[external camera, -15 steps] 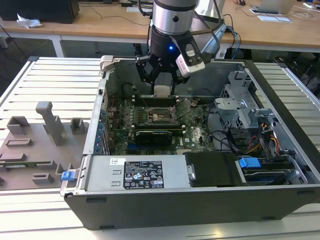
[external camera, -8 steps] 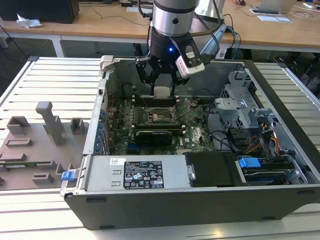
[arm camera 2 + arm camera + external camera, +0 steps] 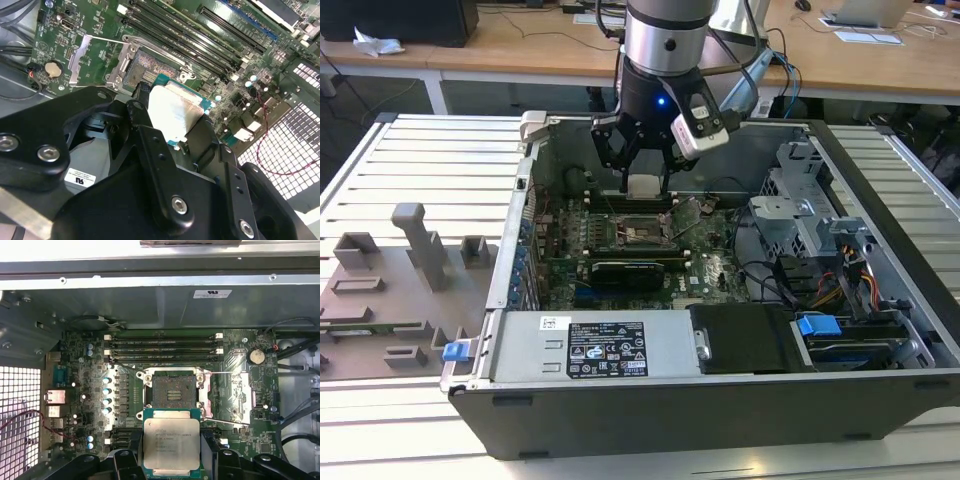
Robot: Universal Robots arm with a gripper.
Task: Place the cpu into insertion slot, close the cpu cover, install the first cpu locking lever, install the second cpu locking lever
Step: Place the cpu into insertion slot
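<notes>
The gripper hung low inside the open case, its two black fingers pinched on opposite edges of the cpu, which it held flat with the silver top facing up. In the first wrist view the chip sat above the board, just beside the slot and overlapping its near rim, not seated in it. The slot lay bare, its dark contact field exposed inside the metal rim. The cover was flipped fully open and lay on the board next to the slot, on the side toward the coin cell. A thin wire lever seemed to be swung clear alongside the cover, though it was hard to trace. Beyond the slot ran the long memory slots.
</notes>
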